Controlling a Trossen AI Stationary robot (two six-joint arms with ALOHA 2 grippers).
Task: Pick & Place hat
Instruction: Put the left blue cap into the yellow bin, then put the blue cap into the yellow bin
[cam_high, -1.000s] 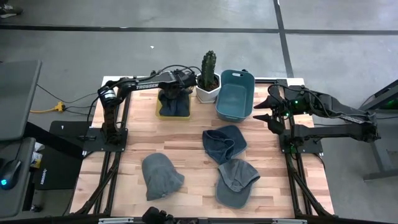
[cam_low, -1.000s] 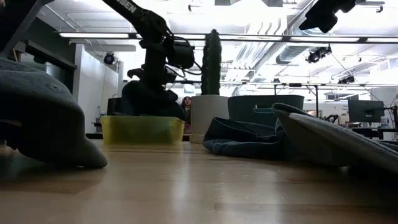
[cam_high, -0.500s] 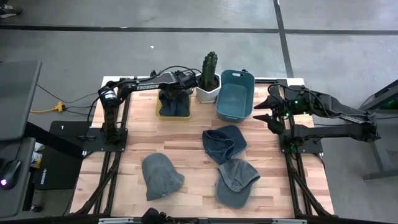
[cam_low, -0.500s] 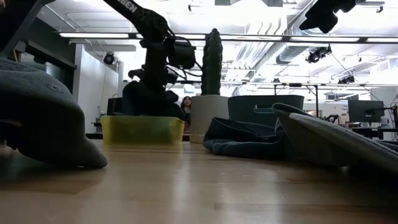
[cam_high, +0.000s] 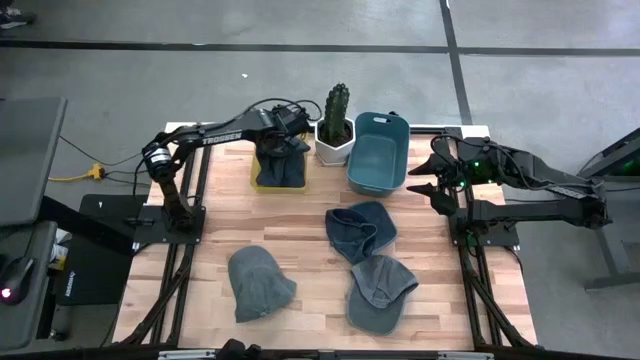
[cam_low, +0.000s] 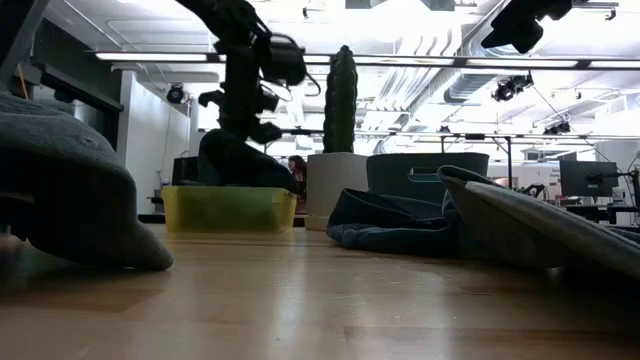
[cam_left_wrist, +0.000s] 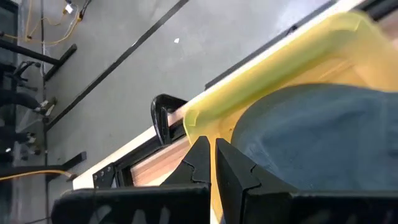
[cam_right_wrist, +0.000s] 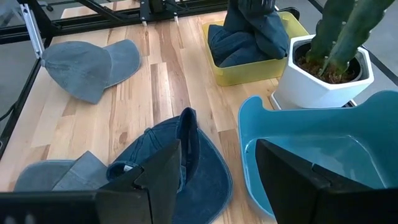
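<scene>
Your left gripper (cam_left_wrist: 209, 163) hangs above the yellow plastic bin (cam_high: 262, 180), fingers pressed together, holding nothing. A soft dark-blue hat (cam_high: 281, 163) sits bunched inside that bin. Your right gripper (cam_high: 424, 186) waits with fingers apart beside the glossy teal tub (cam_high: 377, 150).

Grey concrete floor (cam_high: 300, 70) with dark lines; bright ceiling strip lights (cam_low: 420, 60) overhead.

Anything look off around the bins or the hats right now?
One thing: the dark blue hat in the yellow bin is bunched up and mounds well above the rim rather than lying flat. The left gripper, shut, is just above it. The teal bin, cactus pot and three hats on the table look undisturbed.
</scene>
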